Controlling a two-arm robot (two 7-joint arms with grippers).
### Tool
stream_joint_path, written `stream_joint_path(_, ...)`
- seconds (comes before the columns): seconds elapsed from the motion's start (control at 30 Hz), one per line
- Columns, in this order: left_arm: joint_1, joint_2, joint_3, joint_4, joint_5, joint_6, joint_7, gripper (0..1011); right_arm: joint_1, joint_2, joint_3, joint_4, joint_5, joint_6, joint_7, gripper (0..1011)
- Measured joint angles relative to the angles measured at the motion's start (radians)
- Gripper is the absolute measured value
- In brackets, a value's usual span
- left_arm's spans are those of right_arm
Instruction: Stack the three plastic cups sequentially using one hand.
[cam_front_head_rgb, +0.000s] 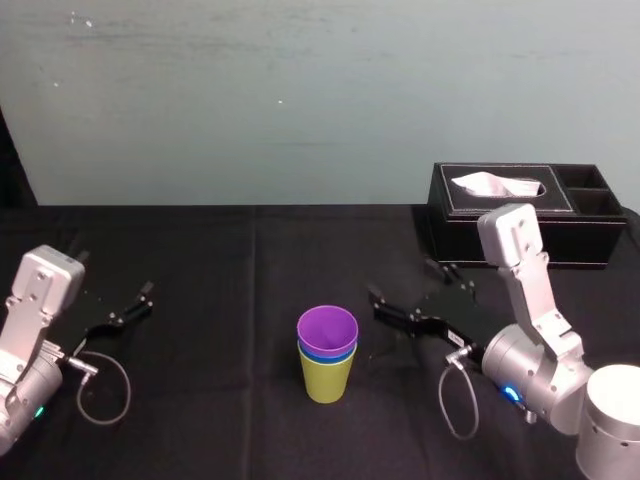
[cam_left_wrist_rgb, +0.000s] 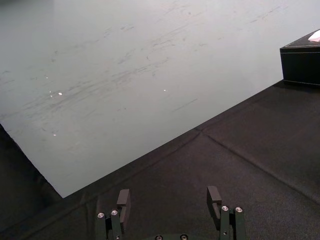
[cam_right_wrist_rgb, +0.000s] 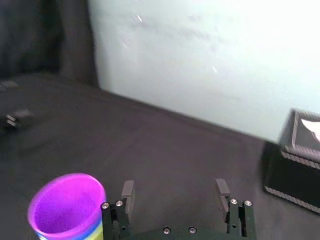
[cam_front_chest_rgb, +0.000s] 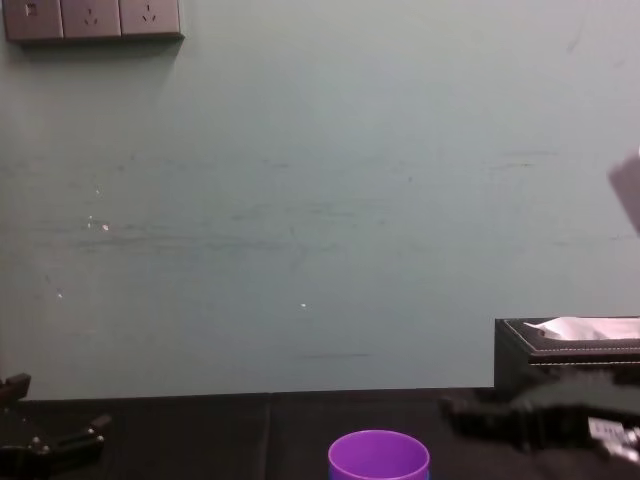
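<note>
Nearest the robot, a grey cable loop (cam_front_head_rgb: 455, 400) hangs under the right arm's wrist and a second loop (cam_front_head_rgb: 105, 390) lies under the left arm's wrist. At the front centre of the black tablecloth (cam_front_head_rgb: 220, 350) the three cups stand upright, nested in one stack. The yellow-green cup (cam_front_head_rgb: 327, 380) is at the bottom on the cloth. The blue cup (cam_front_head_rgb: 330, 354) sits inside it and shows as a narrow band. The purple cup (cam_front_head_rgb: 327, 328) is on top with its mouth open upward. The right gripper (cam_front_head_rgb: 402, 280) is low over the cloth, just to the right of the stack and not touching it. Its jaws are spread wide with nothing between them. In the right wrist view this gripper (cam_right_wrist_rgb: 174, 192) is equally parted, and the purple cup (cam_right_wrist_rgb: 66, 205) stands just beside one finger, outside the gap. The left gripper (cam_front_head_rgb: 115, 275) is parked at the left side of the table, well apart from the stack. Its jaws are likewise apart and empty, as the left wrist view (cam_left_wrist_rgb: 169, 197) confirms. Farther back on the right stands a black tissue box (cam_front_head_rgb: 520, 225) with pale stitched edging, a white tissue (cam_front_head_rgb: 497, 185) protruding from its slot. Behind the table is a scuffed pale grey-green wall (cam_front_head_rgb: 300, 100). In the chest view a socket plate (cam_front_chest_rgb: 92, 18) is mounted high on the wall at the left.
</note>
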Motion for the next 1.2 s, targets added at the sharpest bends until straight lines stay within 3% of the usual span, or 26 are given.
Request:
stream_joint_path(0.07, 0.0, 0.0, 0.0, 0.0, 0.0, 0.0, 0.0, 1000, -0.004, -0.011, 0.003, 0.02, -0.021, 0.035, -0.03, 1004)
stream_joint_path(0.3, 0.0, 0.0, 0.0, 0.0, 0.0, 0.0, 0.0, 1000, -0.003, -0.035, 0.004, 0.063, -0.058, 0.073, -0.066, 1004)
stream_joint_path(1.2, 0.0, 0.0, 0.0, 0.0, 0.0, 0.0, 0.0, 1000, 0.0, -0.044, 0.008, 0.078, -0.066, 0.082, -0.06, 1004)
